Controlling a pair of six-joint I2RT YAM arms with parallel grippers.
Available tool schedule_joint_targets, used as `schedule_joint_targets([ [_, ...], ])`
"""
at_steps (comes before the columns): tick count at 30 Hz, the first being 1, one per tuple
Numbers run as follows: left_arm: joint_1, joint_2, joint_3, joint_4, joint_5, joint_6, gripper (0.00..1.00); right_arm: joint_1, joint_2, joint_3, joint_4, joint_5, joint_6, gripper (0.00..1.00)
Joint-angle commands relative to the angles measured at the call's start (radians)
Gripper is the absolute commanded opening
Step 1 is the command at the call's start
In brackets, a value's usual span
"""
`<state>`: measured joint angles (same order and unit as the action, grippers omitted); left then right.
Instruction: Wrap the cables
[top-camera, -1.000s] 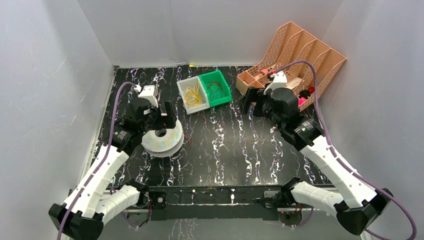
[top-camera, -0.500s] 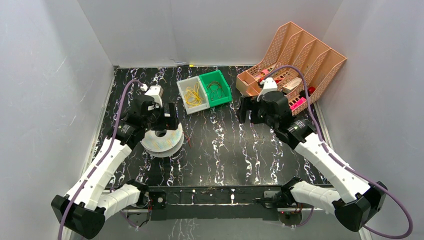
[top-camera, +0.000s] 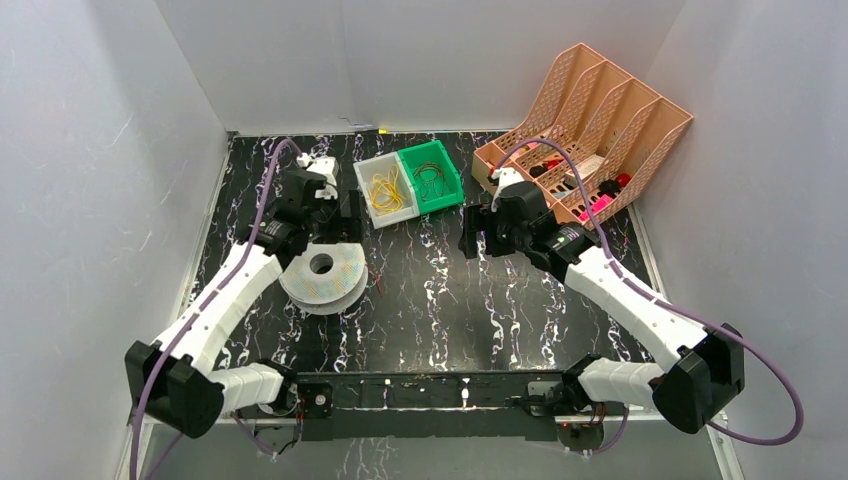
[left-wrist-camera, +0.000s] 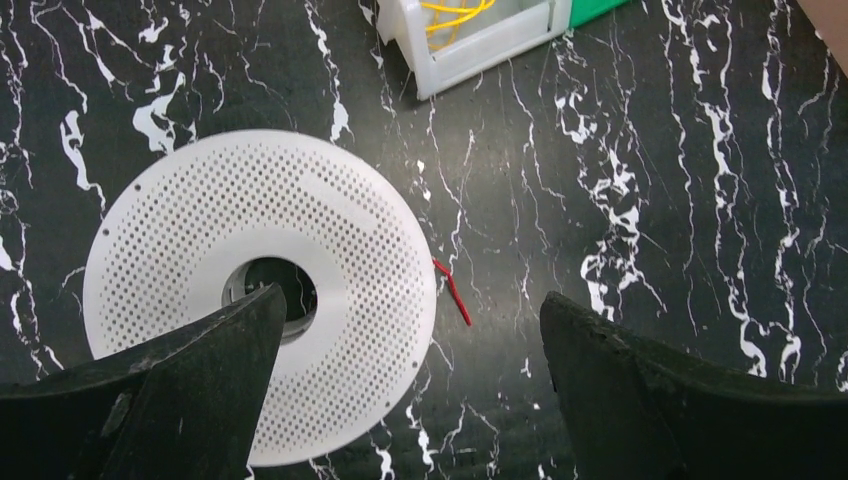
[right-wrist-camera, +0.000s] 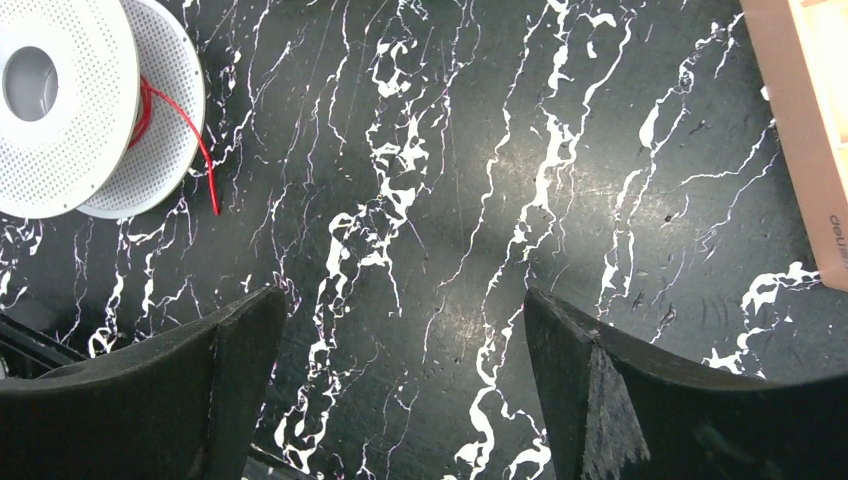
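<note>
Overhead, both my pincers hang above the black marbled surface (top-camera: 450, 300), each with its fingers spread apart and gripping nothing; my left pincer (top-camera: 345, 215) sits over the far edge of the white perforated spool (top-camera: 322, 278), and my right pincer (top-camera: 470, 235) sits over bare surface. From my left wrist, the left pincer (left-wrist-camera: 412, 297) has the spool (left-wrist-camera: 300, 220) lying flat below it, with the left finger covering part of the hub hole; a short red wire (left-wrist-camera: 452, 292) pokes out from the spool's rim, between my two fingers. The cables (left-wrist-camera: 455, 12) lie ahead of that pincer as a loose yellow tangle inside the white bin (left-wrist-camera: 470, 60); the bin's near wall stands between my fingers and them. From above, the cables (top-camera: 383, 190) are just beside my left pincer, toward my right one. A green bin (top-camera: 445, 185) touches the white one on the far side from my left pincer and holds thin dark wires (top-camera: 430, 180); it lies near my right pincer. From my right wrist, the right pincer (right-wrist-camera: 403, 293) looks across at the spool (right-wrist-camera: 60, 100) well off to one side; the peach file rack (right-wrist-camera: 800, 120) stands at the other side.
</note>
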<state>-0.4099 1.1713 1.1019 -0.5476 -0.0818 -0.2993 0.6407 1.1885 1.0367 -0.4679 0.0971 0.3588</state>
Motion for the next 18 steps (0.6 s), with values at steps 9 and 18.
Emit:
schedule_joint_targets([
  [9,0.000,0.299,0.202,0.101,-0.121,-0.020,0.97,-0.002,-0.031,-0.002,0.023,-0.012,-0.036,0.95],
  [18,0.017,0.552,0.386,0.091,-0.164,-0.050,0.91,-0.002,-0.080,-0.023,0.030,-0.027,-0.040,0.92],
])
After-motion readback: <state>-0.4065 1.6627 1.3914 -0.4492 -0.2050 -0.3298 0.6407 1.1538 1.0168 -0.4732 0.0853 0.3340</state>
